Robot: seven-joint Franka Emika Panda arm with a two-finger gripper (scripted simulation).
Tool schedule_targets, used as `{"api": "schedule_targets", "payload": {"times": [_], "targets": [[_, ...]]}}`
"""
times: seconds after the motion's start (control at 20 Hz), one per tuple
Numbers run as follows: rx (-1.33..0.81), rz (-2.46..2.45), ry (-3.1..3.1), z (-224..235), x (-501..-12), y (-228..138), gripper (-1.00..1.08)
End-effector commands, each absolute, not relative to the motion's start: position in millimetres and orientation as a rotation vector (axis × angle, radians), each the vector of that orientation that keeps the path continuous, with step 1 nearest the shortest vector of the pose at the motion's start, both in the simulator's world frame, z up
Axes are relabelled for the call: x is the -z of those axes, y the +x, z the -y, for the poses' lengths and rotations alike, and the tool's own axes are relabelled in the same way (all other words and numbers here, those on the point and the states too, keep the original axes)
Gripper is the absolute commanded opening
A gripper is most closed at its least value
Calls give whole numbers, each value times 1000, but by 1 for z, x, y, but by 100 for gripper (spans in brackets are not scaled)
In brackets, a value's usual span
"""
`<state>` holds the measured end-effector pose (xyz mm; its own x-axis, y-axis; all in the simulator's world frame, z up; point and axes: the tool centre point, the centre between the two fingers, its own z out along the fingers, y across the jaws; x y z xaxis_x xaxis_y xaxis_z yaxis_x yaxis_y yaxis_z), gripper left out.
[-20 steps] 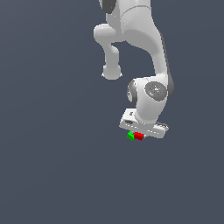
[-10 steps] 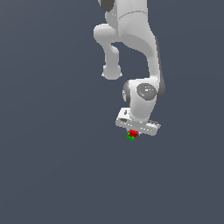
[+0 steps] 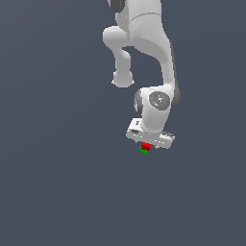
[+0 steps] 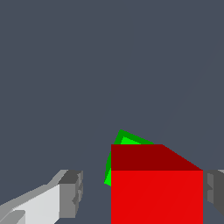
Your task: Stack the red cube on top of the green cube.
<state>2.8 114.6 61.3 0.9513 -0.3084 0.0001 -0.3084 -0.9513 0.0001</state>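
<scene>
The red cube point(image 4: 156, 192) rests on the green cube point(image 4: 124, 140), which shows only as a skewed corner behind it. In the exterior view the red cube point(image 3: 146, 145) sits just above the green cube point(image 3: 143, 152), right under the white hand. My gripper point(image 4: 142, 192) straddles the red cube with the jaws apart. One finger point(image 4: 72, 192) stands clear of the cube with a visible gap. The other finger point(image 4: 215, 192) is close beside it. In the exterior view the gripper point(image 3: 146, 144) is low over the stack.
A plain dark grey floor point(image 3: 57, 182) surrounds the cubes. The white arm point(image 3: 149, 53) rises from the hand towards the top of the exterior view.
The hand has moved towards the exterior view's left with the red cube, from beside the green cube to directly over it. The red cube now sits on the green one.
</scene>
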Motion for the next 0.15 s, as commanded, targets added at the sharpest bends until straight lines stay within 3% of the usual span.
{"api": "schedule_targets", "payload": {"times": [0.0, 0.1], "targets": [[0, 490, 3103, -115, -61, 3, 100], [0, 490, 3103, -115, -61, 3, 100]]}}
